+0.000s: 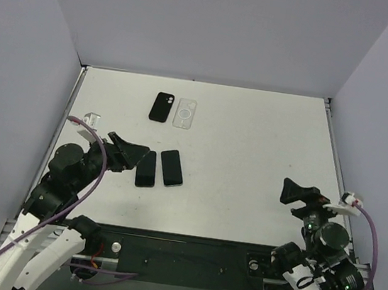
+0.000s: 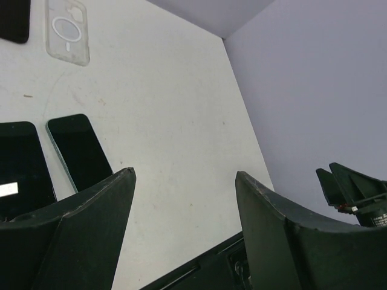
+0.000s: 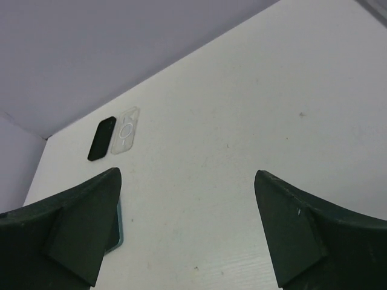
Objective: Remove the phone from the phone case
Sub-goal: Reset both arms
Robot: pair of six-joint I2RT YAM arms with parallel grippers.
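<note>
Two dark phones lie face up side by side left of the table's middle: the left phone [image 1: 146, 169] [image 2: 18, 163] and the right phone [image 1: 171, 168] [image 2: 77, 151], which has a teal rim like a case. Its teal edge shows behind my right gripper's left finger in the right wrist view [image 3: 120, 225]. My left gripper [image 1: 134, 155] [image 2: 184, 174] is open and empty, just left of the left phone, near its far end. My right gripper [image 1: 296, 194] [image 3: 187, 174] is open and empty at the near right, far from both phones.
A black case or phone [image 1: 161, 107] [image 3: 101, 139] and an empty clear case [image 1: 184, 113] [image 2: 68, 31] [image 3: 125, 130] lie side by side at the back. My left arm's wrist camera is near the left wall. Grey walls enclose the white table [image 1: 249, 159].
</note>
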